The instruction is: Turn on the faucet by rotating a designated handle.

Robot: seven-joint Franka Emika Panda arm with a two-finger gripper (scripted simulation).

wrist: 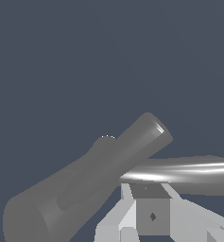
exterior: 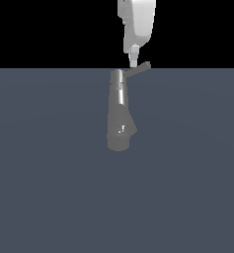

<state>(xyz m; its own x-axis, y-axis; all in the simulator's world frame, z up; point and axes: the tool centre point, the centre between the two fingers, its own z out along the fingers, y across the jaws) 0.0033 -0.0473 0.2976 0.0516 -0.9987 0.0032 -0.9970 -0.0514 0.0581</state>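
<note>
The faucet is a grey upright column with a wider base, standing mid-scene in the exterior view. The handle is a thin rod jutting from the column's cap toward the exterior view's right, tilted slightly upward. My white gripper comes down from above, its slim tip right at the handle, close beside the cap. No gap shows between its fingers, and nothing is held. In the wrist view the faucet lies diagonally, the shiny handle crosses just beyond my gripper, and whether they touch cannot be told.
A flat blue-grey floor spreads all around the faucet's base. Above the horizon the background is black. No other objects show.
</note>
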